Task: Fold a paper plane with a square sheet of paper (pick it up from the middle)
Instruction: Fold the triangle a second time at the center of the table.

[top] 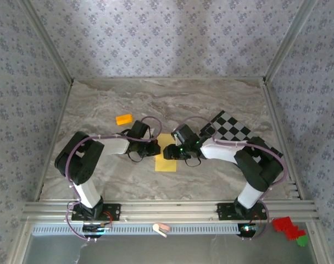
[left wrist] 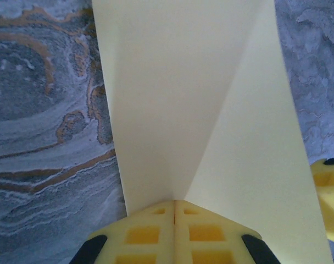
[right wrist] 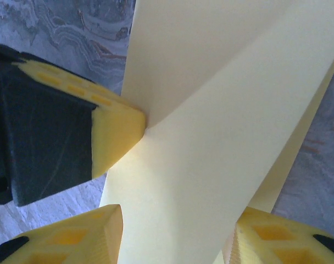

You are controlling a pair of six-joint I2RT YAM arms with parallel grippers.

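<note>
The pale-yellow sheet of paper (top: 166, 155) lies mid-table, partly folded, with one flap raised over the rest. In the left wrist view the paper (left wrist: 178, 93) runs away from my left gripper (left wrist: 174, 204), whose jaws are shut on its near edge where a diagonal fold starts. In the top view the left gripper (top: 156, 147) meets the sheet from the left and the right gripper (top: 170, 153) from the right. My right gripper (right wrist: 175, 242) is open, its fingers (right wrist: 73, 236) standing either side of the raised paper (right wrist: 211, 137). The left gripper's yellow tip (right wrist: 115, 124) shows there, pinching the sheet.
A small orange block (top: 123, 119) lies behind the left arm. A black-and-white checkered board (top: 233, 129) sits at the back right, behind the right arm. The marbled tabletop (top: 172, 102) is walled on three sides.
</note>
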